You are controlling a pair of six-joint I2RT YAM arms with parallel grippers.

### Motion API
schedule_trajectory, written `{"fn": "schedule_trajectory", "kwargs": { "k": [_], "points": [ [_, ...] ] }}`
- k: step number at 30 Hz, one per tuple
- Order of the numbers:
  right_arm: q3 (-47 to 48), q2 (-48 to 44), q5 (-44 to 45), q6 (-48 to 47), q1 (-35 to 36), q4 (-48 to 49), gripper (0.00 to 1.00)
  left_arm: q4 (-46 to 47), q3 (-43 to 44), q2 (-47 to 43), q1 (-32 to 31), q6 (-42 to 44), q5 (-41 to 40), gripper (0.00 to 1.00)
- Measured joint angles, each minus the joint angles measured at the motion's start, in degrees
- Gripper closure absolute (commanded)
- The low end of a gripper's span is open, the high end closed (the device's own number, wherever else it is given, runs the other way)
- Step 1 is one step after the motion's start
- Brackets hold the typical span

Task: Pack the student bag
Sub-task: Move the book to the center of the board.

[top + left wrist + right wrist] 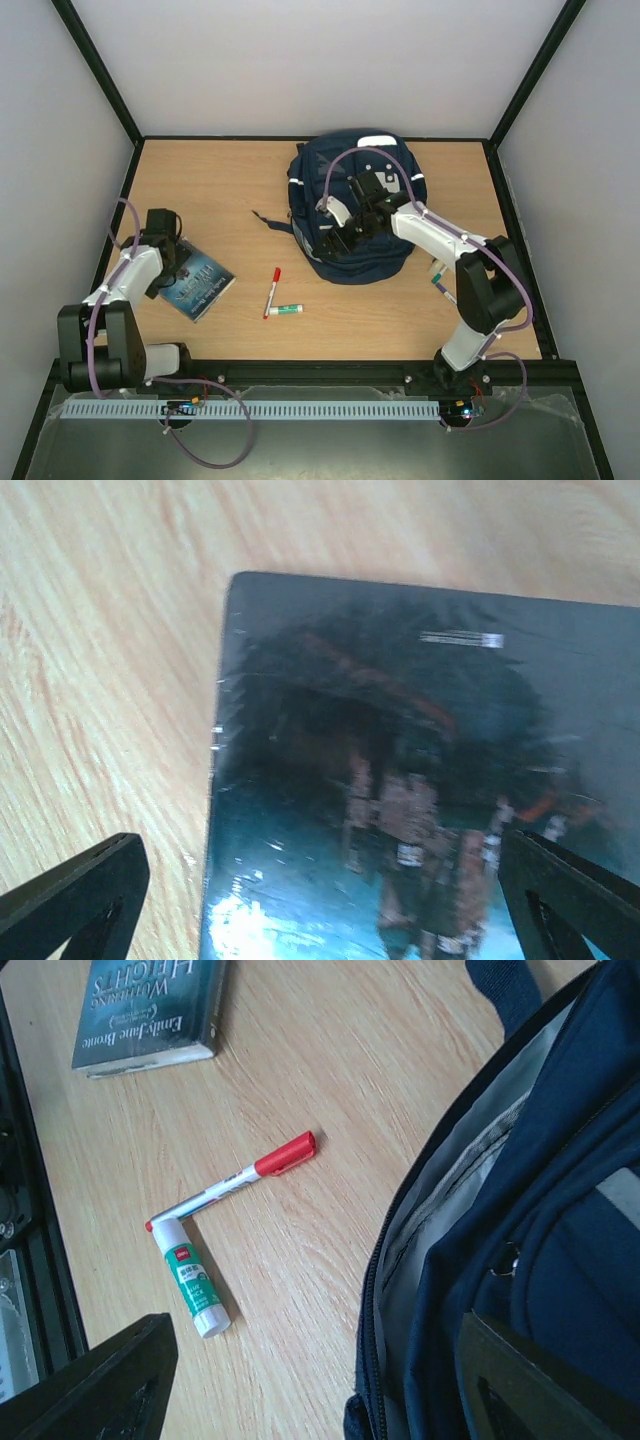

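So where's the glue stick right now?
Top view: the glue stick lies mid-table, one end meeting the red-capped pen, between the book on the left and the student bag on the right.

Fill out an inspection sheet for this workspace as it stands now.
Surface: wooden table, light grain, flat.
Job's things: student bag lies at the far centre, main zip open onto grey lining. The book lies flat at near left. The red-capped pen and glue stick meet at one end, mid-table.
Clutter: small greenish item beside the right arm, too small to identify.
Grippers: left gripper open above the book's edge; right gripper open at the bag's opening.
Cables: purple cables loop along both arms.
Surroundings: white walls, black frame.
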Motion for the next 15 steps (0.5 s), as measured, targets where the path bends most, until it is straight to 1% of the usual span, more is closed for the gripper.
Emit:
{"fn": "schedule_trajectory", "kwargs": {
  "k": [3,6,12,15],
  "points": [
    [0.6,1.0,0.5,-0.4,0.8,-1.1,0.24,2.1,-2.8,0.0,3.3,-0.2,1.7,0.01],
    [1.9,3.0,1.3,-0.7,2.4,-2.4,0.25,4.0,-5.6,0.7,5.3,0.3,3.7,0.01],
    [6.4,7.6,2.6,-0.7,5.2,-3.5,0.26,12.0,-6.2,3.6,5.7,3.0,6.5,0.01],
    [10.4,10.9,2.8,-0.4,6.3,-3.7,0.27,15.6,-5.5,5.7,5.8,4.8,7.6,0.01]
  ]
}}
